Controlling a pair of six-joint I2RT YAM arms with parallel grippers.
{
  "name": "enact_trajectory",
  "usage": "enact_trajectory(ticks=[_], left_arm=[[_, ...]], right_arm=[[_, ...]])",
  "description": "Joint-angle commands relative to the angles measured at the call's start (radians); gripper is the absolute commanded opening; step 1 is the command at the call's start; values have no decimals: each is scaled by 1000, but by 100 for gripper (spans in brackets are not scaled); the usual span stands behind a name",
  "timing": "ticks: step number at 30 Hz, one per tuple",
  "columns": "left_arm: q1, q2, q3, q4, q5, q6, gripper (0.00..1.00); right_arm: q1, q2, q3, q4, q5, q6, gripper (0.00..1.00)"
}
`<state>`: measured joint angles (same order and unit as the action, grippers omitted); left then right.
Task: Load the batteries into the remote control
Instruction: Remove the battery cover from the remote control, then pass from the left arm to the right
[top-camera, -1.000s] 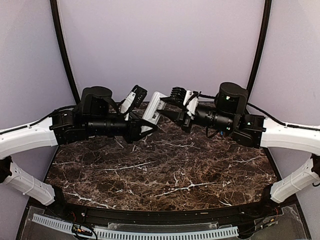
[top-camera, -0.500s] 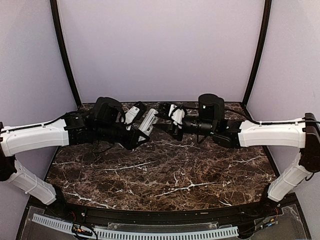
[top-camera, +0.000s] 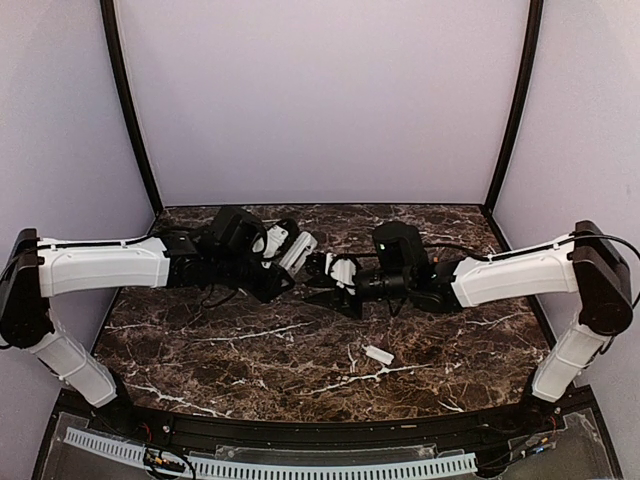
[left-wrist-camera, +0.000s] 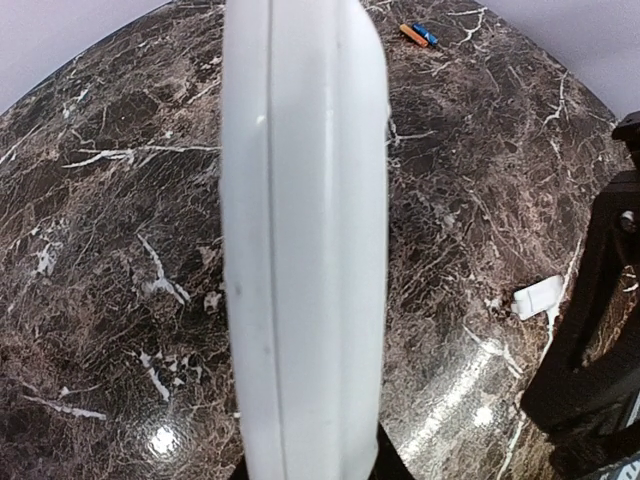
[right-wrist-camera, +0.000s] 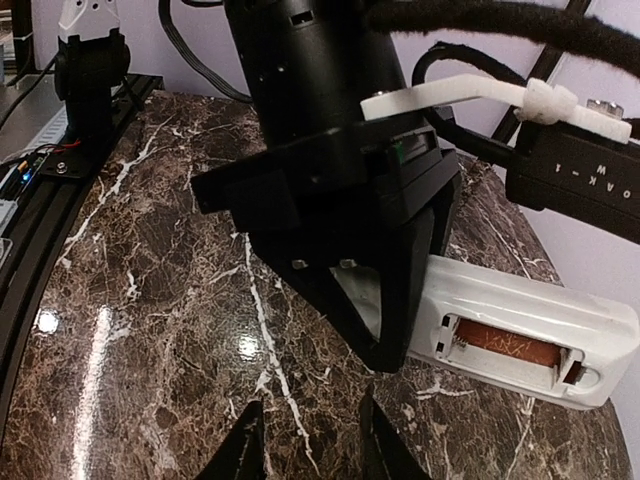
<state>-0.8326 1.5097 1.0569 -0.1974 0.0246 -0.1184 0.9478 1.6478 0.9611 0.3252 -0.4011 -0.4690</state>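
My left gripper (top-camera: 287, 266) is shut on the remote control (top-camera: 299, 249), a white bar held above the table. The left wrist view shows the remote's side edge (left-wrist-camera: 300, 240). In the right wrist view its open battery bay (right-wrist-camera: 510, 345) faces the camera and shows an orange-brown inside; I cannot tell whether that is a battery. The left gripper's black fingers (right-wrist-camera: 400, 290) clamp the remote's end. The batteries (left-wrist-camera: 418, 34), orange and blue, lie far off on the marble. My right gripper (right-wrist-camera: 312, 450) is open and empty, just right of the remote in the top view (top-camera: 324, 284).
A small flat white cover piece (top-camera: 380, 353) lies on the dark marble table (top-camera: 250, 360), front right of centre; it also shows in the left wrist view (left-wrist-camera: 537, 297). The right arm's black body (left-wrist-camera: 600, 350) stands close on the right. A black rail (right-wrist-camera: 60, 170) edges the table.
Both arms have lowered toward the table, the left still holding the remote. The white cover piece now lies on the table where none showed before.
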Motion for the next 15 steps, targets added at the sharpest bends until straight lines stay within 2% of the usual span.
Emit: enact_trajectory(ticks=[1,4,8,10,12,13,15], left_arm=[[15,20,14,-33,-35,34,0],[16,22,10,-30,-31,32,0],[16,10,14,-31,-28,44,0],[16,-8,15,-40,15,57,0],[17,-29,18,-54,74,75,0],[17,-36,20,-67,114,81,0],[17,-67,21,-90,179,86,0]], right_arm=[[-7,-33,12,-44,-35,30,31],[-9,-73,17,-67,-38,40,32],[-9,-136,46,-148,-25,20,40],[-9,-168,73,-215,-7,-9,49],[-6,-208,90,-279,23,-101,62],[-1,-223,96,-310,47,-165,69],[13,-245,98,-380,106,-313,76]])
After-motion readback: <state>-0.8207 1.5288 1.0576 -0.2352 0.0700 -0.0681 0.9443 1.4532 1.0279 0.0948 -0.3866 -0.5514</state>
